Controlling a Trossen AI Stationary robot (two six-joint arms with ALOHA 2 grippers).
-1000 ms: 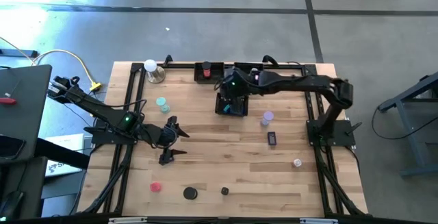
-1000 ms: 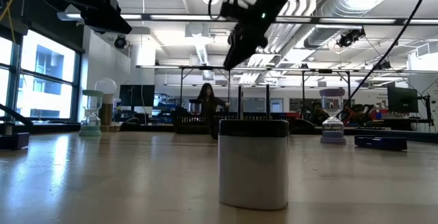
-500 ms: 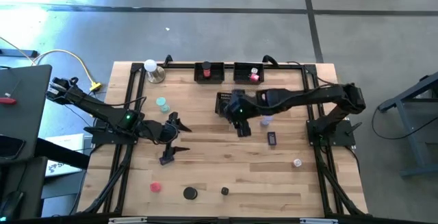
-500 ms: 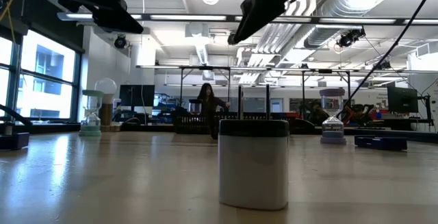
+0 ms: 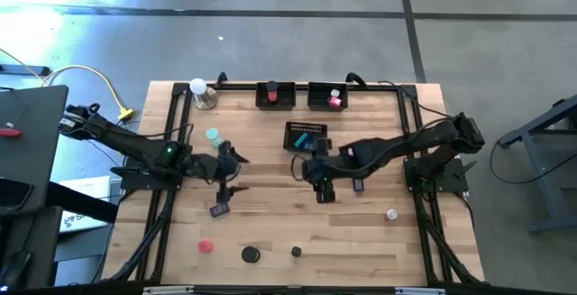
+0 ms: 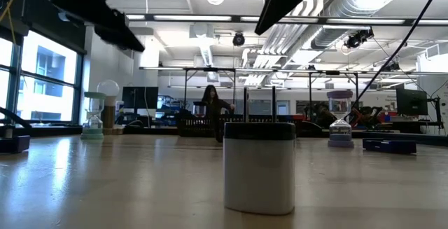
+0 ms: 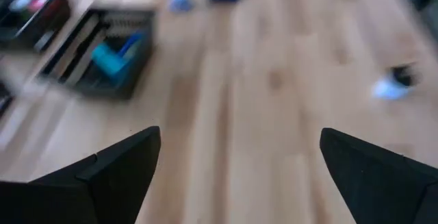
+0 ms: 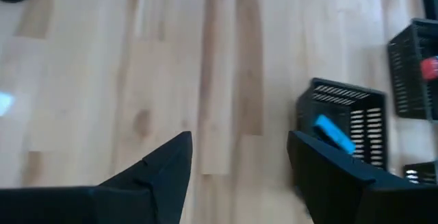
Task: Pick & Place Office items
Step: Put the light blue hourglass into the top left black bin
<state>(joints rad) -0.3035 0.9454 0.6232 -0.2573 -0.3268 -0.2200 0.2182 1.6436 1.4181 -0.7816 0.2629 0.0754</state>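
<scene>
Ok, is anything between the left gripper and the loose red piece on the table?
Yes, a small dark block. It lies between the open left gripper and the red piece; the black disc sits beside the piece, off that line.

Grey concrete floor (image 5: pixel 270 42); bright windows (image 6: pixel 49 75) left.

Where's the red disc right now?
In the high view the red disc lies on the table's near left part, left of the black disc and below the left gripper, with nothing touching it.
</scene>
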